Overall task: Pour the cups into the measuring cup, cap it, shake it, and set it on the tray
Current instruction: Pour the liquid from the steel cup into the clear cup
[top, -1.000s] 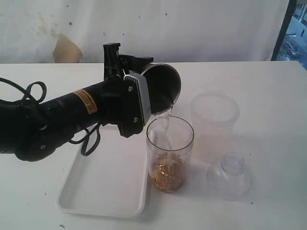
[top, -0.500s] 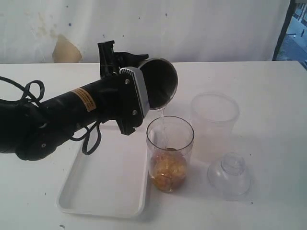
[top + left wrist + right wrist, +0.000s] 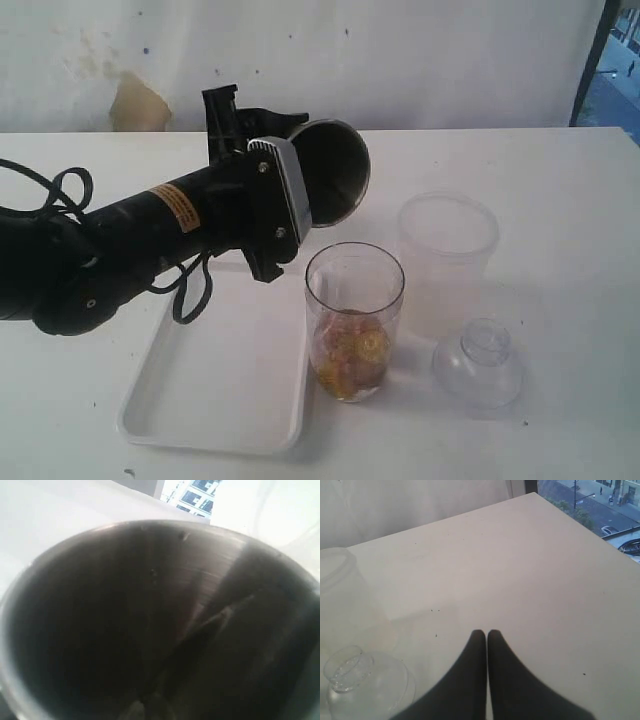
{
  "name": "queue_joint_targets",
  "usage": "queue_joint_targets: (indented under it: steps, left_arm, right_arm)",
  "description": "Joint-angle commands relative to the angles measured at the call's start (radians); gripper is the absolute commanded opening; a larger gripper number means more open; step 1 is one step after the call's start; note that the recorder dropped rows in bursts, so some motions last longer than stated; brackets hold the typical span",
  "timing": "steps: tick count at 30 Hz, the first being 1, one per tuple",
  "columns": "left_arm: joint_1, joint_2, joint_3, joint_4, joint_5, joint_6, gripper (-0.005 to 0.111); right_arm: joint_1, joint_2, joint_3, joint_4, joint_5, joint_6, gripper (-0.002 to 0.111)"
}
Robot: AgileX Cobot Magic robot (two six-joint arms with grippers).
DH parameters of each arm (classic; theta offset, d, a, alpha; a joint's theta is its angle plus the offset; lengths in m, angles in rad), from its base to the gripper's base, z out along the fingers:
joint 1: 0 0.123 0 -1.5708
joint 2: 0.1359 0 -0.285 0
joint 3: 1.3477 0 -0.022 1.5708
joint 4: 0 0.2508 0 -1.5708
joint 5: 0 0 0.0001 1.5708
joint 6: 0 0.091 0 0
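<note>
My left gripper (image 3: pixel 275 170) has its jaws set wide around the tapered brushed-steel tumbler (image 3: pixel 335 180), tipped on its side with the mouth just above the tall clear cylindrical measuring cup (image 3: pixel 354 310). That cup stands upright on the white table (image 3: pixel 560 200), just beside the flat white rectangular tray (image 3: pixel 215 400), with amber liquid in its lower part. A frosted container (image 3: pixel 447 250) and a clear dome lid (image 3: pixel 478 362) sit near it. My right gripper (image 3: pixel 486 640) is closed, holding nothing.
</note>
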Motion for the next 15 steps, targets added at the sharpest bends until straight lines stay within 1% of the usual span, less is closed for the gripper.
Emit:
queue_joint_targets:
  steps: [1,6,15]
  left_arm:
    - [-0.001,-0.020,-0.012,-0.013,-0.035,0.026,0.000]
    - [-0.001,-0.020,-0.012,-0.013,-0.047,0.146,0.000]
    - [-0.001,-0.020,-0.012,-0.013,-0.049,0.152,0.000]
  right_arm:
    - [0.003,-0.005,0.003,0.000,-0.010,0.001,0.000]
    - [0.003,-0.005,0.003,0.000,-0.010,0.001,0.000]
    - [0.003,-0.005,0.003,0.000,-0.010,0.001,0.000]
